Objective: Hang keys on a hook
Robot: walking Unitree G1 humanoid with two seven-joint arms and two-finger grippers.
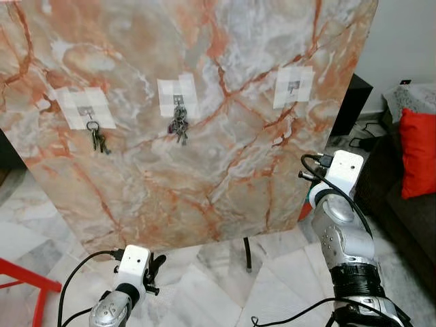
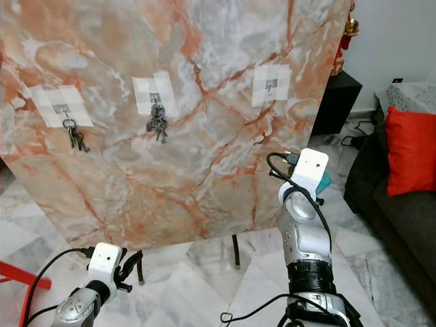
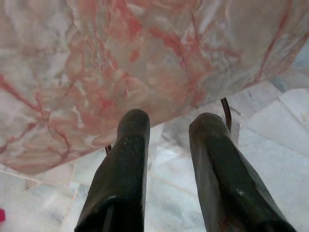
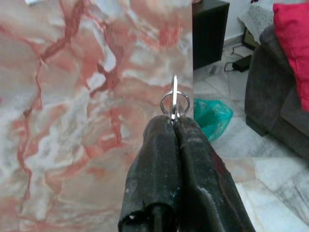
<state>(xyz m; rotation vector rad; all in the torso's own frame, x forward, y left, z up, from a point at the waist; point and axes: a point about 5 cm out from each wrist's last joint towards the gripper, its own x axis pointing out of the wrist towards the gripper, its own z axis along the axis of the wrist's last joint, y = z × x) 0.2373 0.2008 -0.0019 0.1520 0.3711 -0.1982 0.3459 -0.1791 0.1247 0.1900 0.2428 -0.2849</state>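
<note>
Right gripper: fingers pinched on a silver key ring, raised before the board.
Left gripper: fingers apart, empty, low.
Hooks: right hook bare; two hold keys.

The setting is presenting as a living room in a private home. Pale marble floor tiles are running under the robot. To the right of the right gripper, a dark grey sofa is carrying a red cushion. A black cabinet is standing against a white wall beyond, with cables lying on the floor beside it.
</note>
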